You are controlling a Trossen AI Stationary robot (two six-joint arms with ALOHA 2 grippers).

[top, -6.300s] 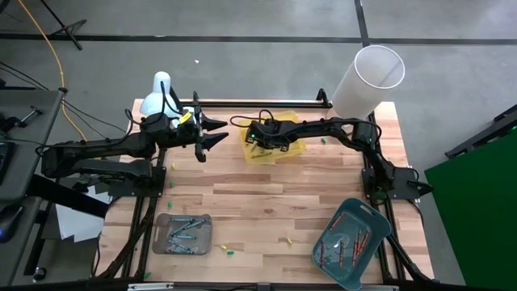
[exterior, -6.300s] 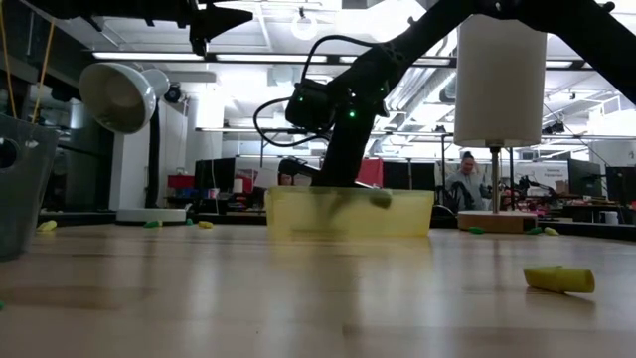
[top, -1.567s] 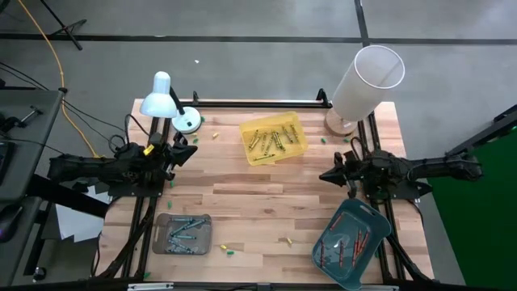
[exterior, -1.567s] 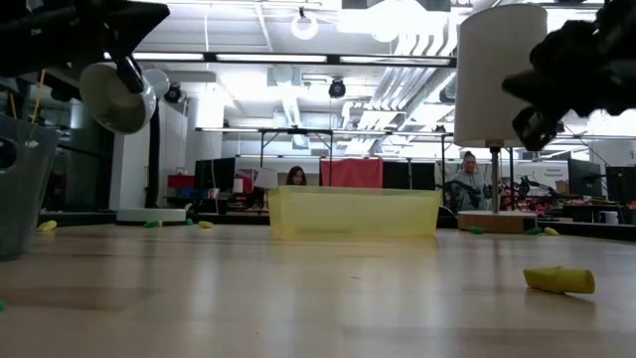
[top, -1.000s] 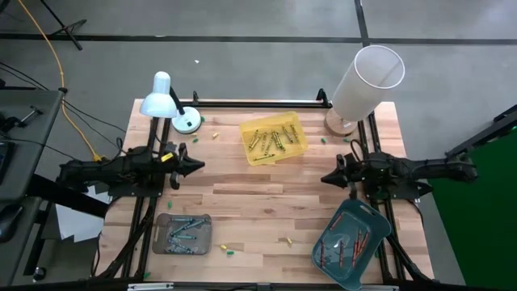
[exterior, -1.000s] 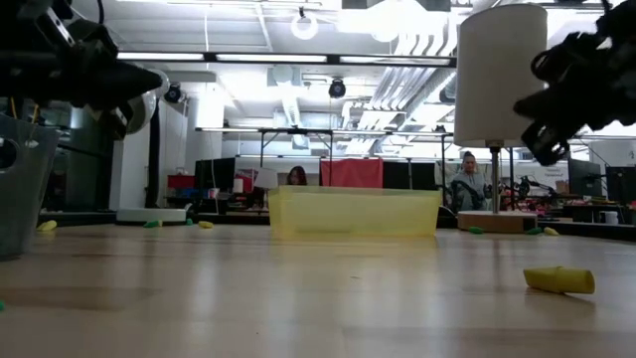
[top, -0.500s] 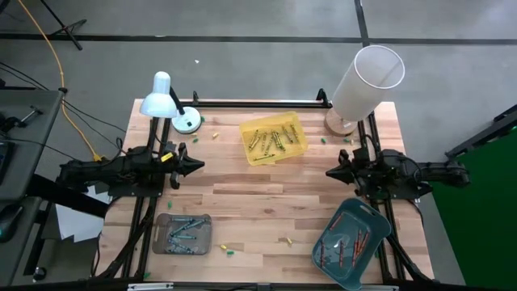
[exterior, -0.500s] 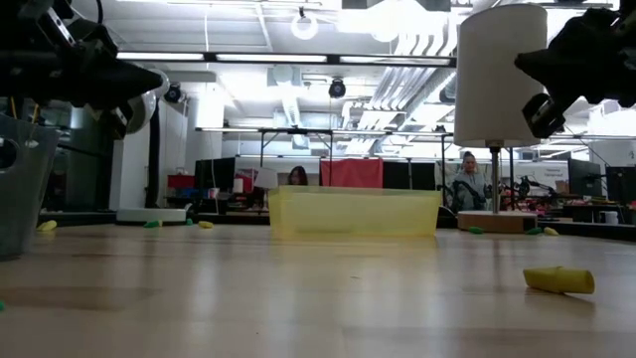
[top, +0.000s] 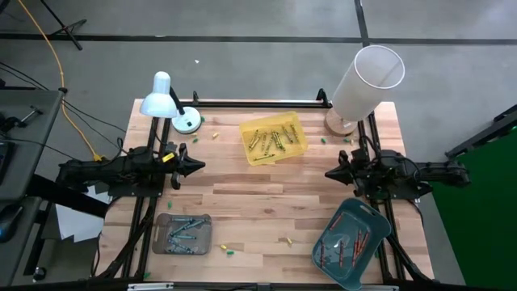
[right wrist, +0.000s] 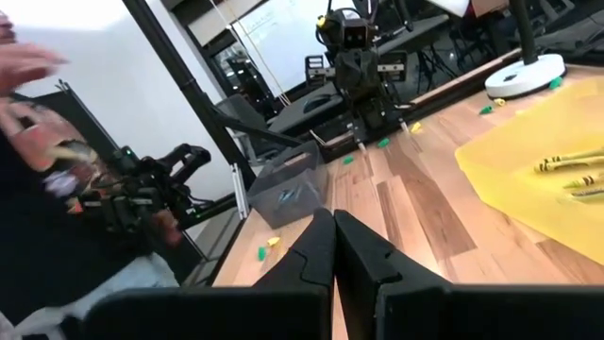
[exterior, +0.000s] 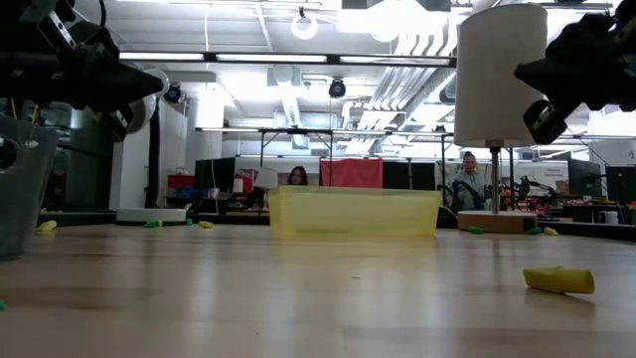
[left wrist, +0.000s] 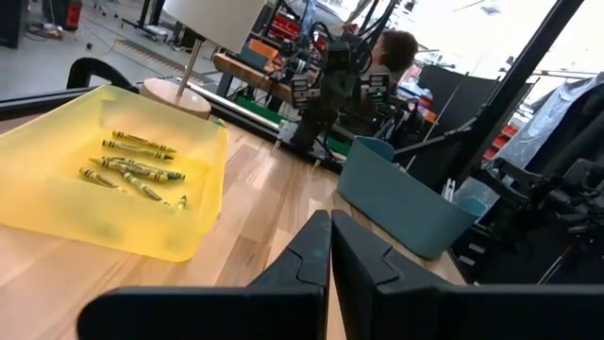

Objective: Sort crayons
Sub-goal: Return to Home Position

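— What do the two arms look like?
— Both are black and jointed, with black cables looped along them. The left arm [top: 105, 170], at nine o'clock in the high view, has a small yellow tag [top: 167, 158] near its wrist. The right arm [top: 424, 171] is at three o'clock.
— And the hands?
— The left hand [left wrist: 330, 219] and right hand [right wrist: 333, 217] each have two dark, wedge-shaped fingers tapering to points.

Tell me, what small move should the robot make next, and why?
Probably none: both arms should stay still. Both pincers sit shut and empty at the table's sides, and the crayons already lie sorted in the trays.
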